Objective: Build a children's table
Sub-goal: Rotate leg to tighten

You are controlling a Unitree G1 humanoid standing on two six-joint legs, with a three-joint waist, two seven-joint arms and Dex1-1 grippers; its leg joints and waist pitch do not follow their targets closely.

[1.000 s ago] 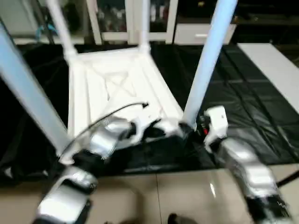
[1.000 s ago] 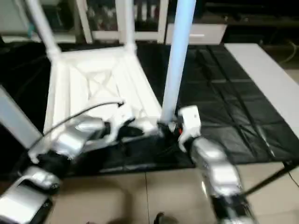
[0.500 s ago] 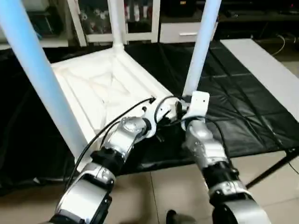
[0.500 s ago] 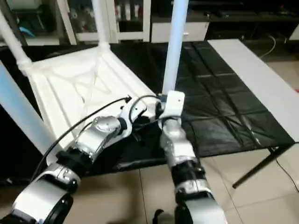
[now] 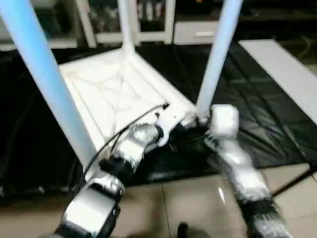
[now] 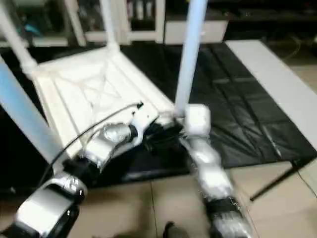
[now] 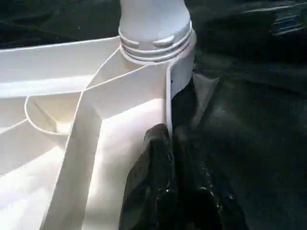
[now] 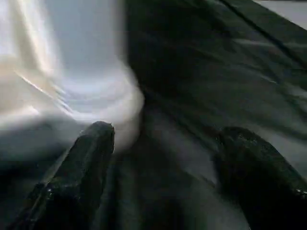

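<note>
The children's table lies upside down on a black mat, its white ribbed top (image 5: pixel 119 94) facing up. Four white legs stand in corner sockets: one at the near right (image 5: pixel 218 54), one at the near left (image 5: pixel 44 74), two at the far corners (image 5: pixel 126 25). My left gripper (image 7: pixel 175 182) is shut on the top's raised rim (image 7: pixel 169 96), just below the near right socket (image 7: pixel 156 43). My right gripper (image 8: pixel 168 158) is open beside that leg's base (image 8: pixel 91 96), with only the mat between its fingers (image 8: pixel 86 163). Its white wrist block (image 5: pixel 223 119) sits right of the leg.
The black mat (image 5: pixel 257 114) ends at a tiled floor (image 5: pixel 188 198) near my feet. A long white board (image 5: pixel 282 69) lies on the right. White cabinets (image 5: pixel 193 29) stand behind. A thin black rod (image 6: pixel 277 178) slants over the floor at the right.
My right arm has swung a little to the right and is blurred by motion. The left arm keeps its place on the rim. The camera view has shifted.
</note>
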